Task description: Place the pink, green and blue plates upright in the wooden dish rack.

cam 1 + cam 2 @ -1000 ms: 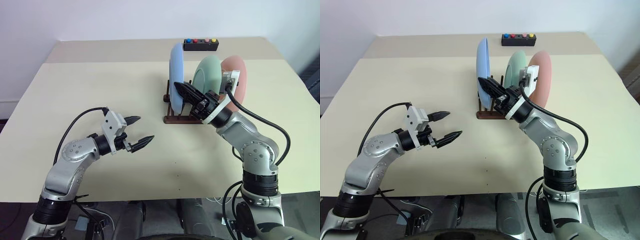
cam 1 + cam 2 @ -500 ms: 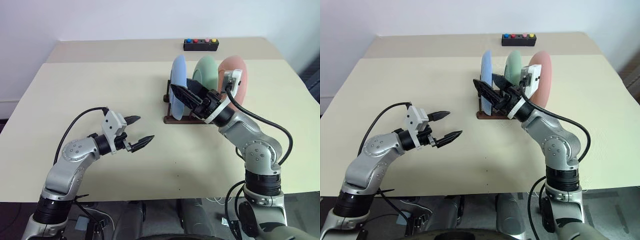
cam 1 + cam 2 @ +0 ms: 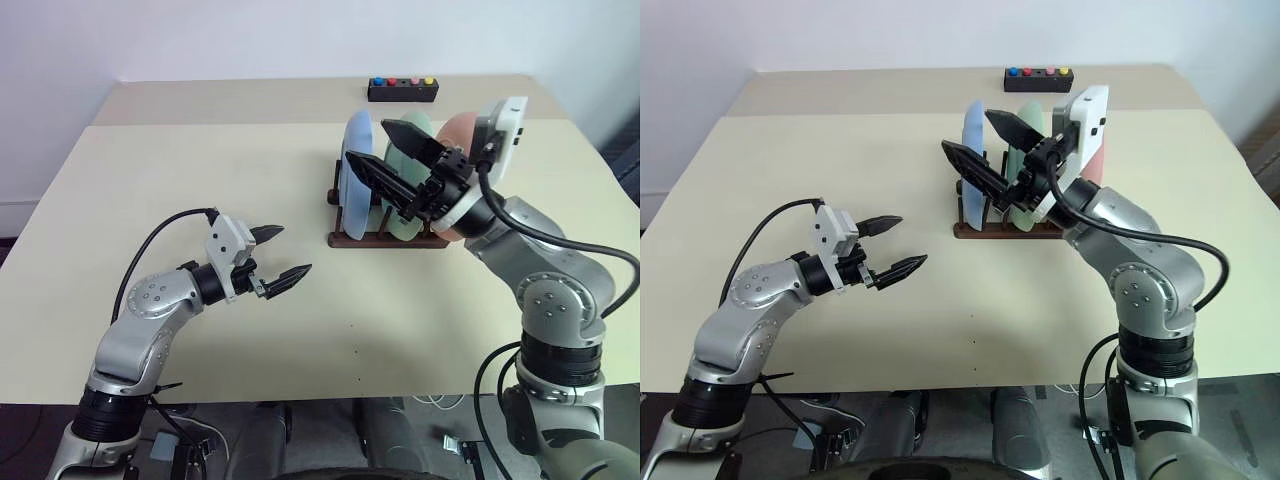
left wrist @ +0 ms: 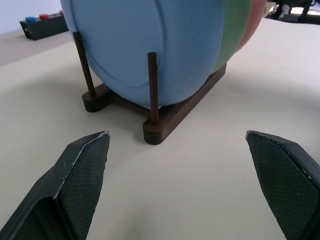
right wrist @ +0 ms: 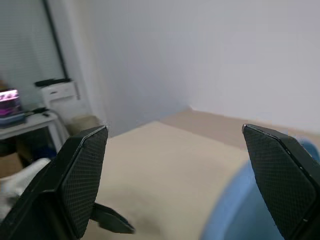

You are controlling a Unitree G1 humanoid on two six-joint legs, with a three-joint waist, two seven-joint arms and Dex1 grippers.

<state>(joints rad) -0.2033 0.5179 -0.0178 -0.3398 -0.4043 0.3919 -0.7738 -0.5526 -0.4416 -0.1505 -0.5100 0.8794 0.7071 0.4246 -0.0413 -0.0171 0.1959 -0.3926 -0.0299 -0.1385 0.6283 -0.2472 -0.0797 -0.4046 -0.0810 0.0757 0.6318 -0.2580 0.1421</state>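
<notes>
Beige table [image 3: 200, 180] against a white wall, three plates standing in the wooden dish rack [image 3: 385, 238].

Blue plate [image 3: 355, 175] stands upright at the rack's left end, green plate [image 3: 415, 150] in the middle, pink plate [image 3: 462, 135] at the right end; right gripper [image 3: 395, 162] hangs above and in front of them, fingers spread wide, holding nothing; left gripper [image 3: 278, 254] sits low over the table, well to the left of the rack, fingers also spread and empty, the blue plate straight ahead of it; a black button box [image 3: 402, 90] lies beyond the rack.
</notes>
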